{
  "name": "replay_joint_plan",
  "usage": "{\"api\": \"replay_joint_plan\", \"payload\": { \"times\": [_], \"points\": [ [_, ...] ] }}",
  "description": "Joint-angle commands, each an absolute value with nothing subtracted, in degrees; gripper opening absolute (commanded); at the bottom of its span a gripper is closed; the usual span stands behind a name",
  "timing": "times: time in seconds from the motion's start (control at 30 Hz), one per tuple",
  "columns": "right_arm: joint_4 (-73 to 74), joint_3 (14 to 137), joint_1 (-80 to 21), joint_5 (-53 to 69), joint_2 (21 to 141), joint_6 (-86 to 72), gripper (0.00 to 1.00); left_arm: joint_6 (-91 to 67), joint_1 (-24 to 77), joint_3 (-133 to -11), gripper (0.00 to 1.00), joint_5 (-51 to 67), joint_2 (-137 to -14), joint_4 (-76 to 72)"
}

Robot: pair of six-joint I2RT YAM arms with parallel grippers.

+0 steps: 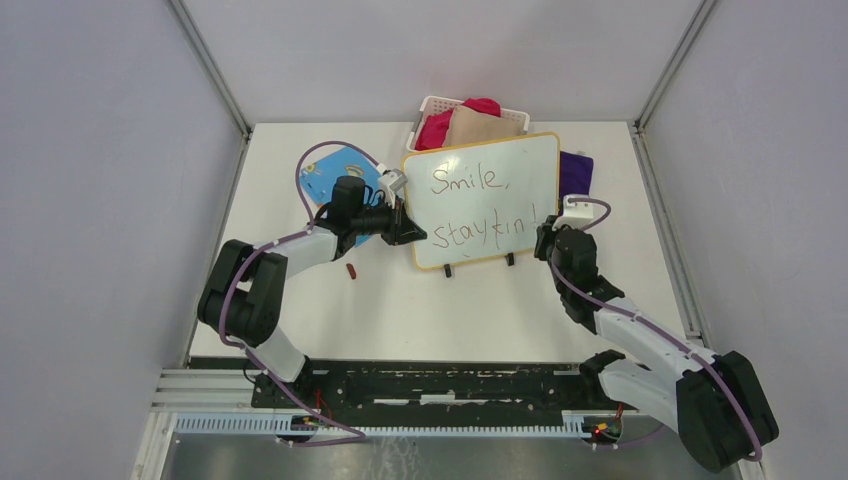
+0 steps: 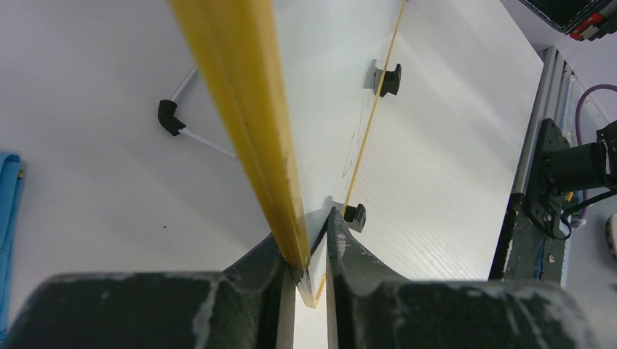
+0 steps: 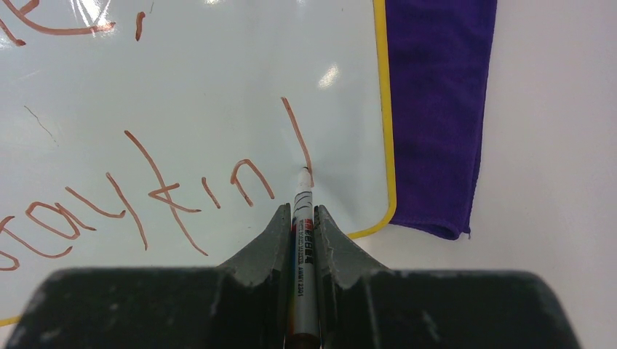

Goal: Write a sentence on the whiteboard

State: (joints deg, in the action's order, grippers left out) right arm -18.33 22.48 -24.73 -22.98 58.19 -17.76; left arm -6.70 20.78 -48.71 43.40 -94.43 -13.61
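The whiteboard [image 1: 520, 170], white with a yellow-orange frame [image 2: 247, 123], stands tilted on small black feet [image 1: 448, 270] mid-table. Its sentence [image 1: 478, 208] reads "Smile," over "stay kin" plus one upright stroke [image 3: 297, 134] in dark red. My left gripper [image 1: 408, 234] is shut on the board's left edge, the frame pinched between its jaws [image 2: 309, 251]. At the board's right edge, my right gripper [image 1: 547, 240] is shut on a silver marker [image 3: 302, 240]. The marker's tip [image 3: 303, 171] touches the board at the foot of that last stroke.
A purple cloth [image 3: 436, 109] lies flat just right of the board. A blue card [image 1: 335, 180] sits behind the left arm. A white basket [image 1: 425, 108] of pink and tan cloths stands at the back. A small red cap [image 1: 351, 270] lies on the table.
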Motion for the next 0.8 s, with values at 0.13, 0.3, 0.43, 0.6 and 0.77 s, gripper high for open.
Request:
{"api": "replay_joint_plan", "payload": {
  "times": [0.13, 0.3, 0.43, 0.6, 0.77],
  "points": [
    [-21.4, 25.2, -24.6, -21.0, 58.7, -17.8, 0.00, 0.7, 22.7, -47.1, 0.02, 33.1, -96.8, -3.6],
    [-23.6, 24.2, -24.8, -18.4, 58.8, -18.4, 0.00, 0.7, 22.7, -47.1, 0.02, 33.1, -96.8, -3.5],
    [-23.8, 23.8, -25.2, -18.4, 58.2, -18.3, 0.00, 0.7, 22.7, -47.1, 0.02, 33.0, -96.8, -3.5],
    [-23.7, 23.2, -25.9, -18.1, 57.8, -18.3, 0.00, 0.7, 22.8, -47.2, 0.02, 33.0, -96.8, -3.4],
    [-23.7, 21.3, -26.7, -18.1, 57.7, -18.5, 0.00, 0.7, 22.8, -47.1, 0.02, 33.0, -96.8, -3.4]
  ]
}}
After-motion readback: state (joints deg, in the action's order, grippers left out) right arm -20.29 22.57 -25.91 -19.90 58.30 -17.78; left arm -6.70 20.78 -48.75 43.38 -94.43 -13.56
